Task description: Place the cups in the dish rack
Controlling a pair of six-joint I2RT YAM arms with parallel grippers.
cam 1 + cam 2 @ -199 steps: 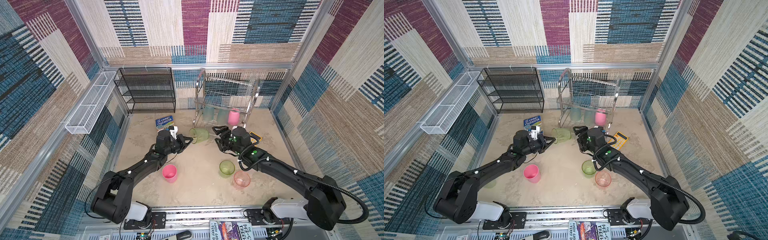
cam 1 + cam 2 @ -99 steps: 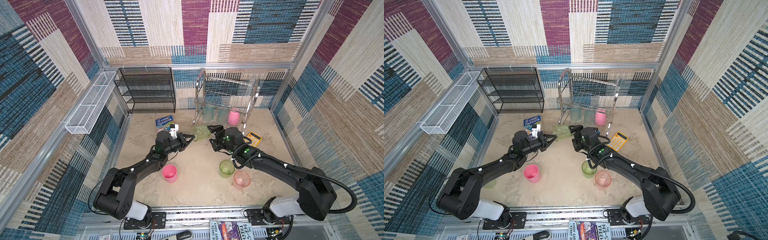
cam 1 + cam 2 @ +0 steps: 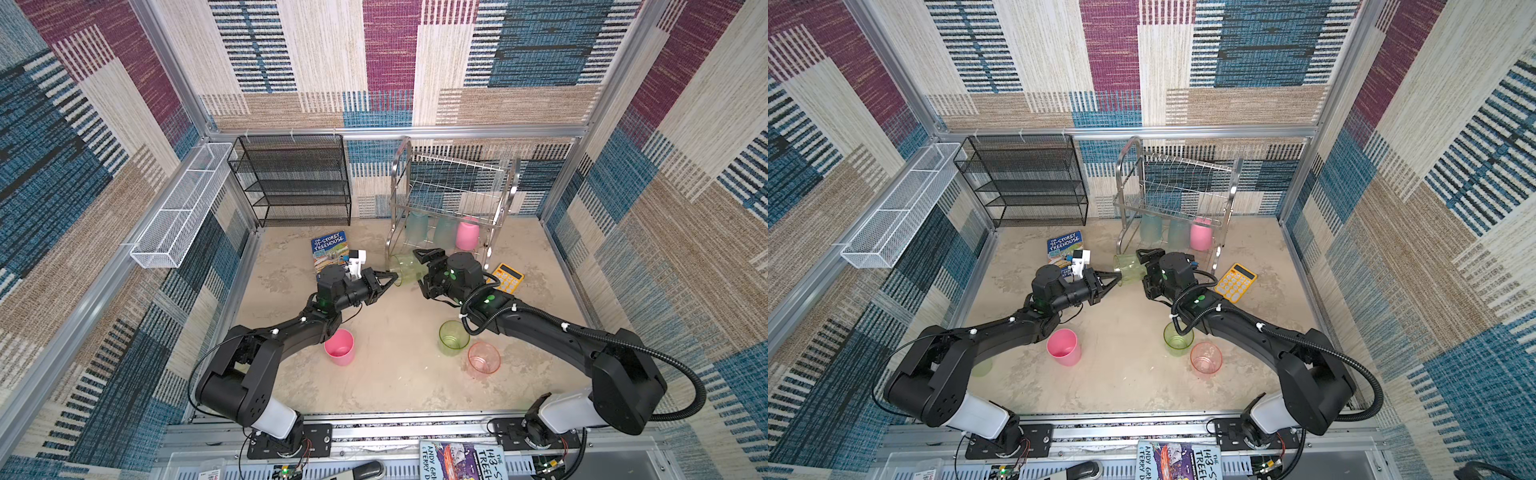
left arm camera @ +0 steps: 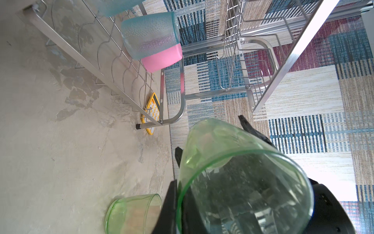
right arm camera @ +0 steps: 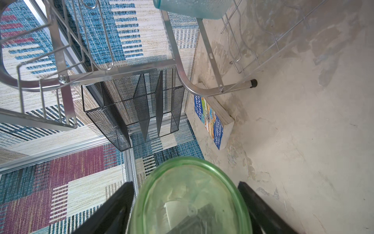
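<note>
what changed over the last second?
The right gripper moved in toward the left gripper; its open jaws now straddle the base of the green cup, not clearly clamped. The left gripper kept its pinch on the rim. The dish rack and the loose cups stayed put.

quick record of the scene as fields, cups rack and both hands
held cup: yellow-green, sideways in the air
left hand: shut on its rim
right hand: jaws around its base, grip unclear
rack lower tier: two teal cups, pink cup, upside down
table: loose pink cup, green cup, salmon cup, upright
also: part-hidden green cup
</note>
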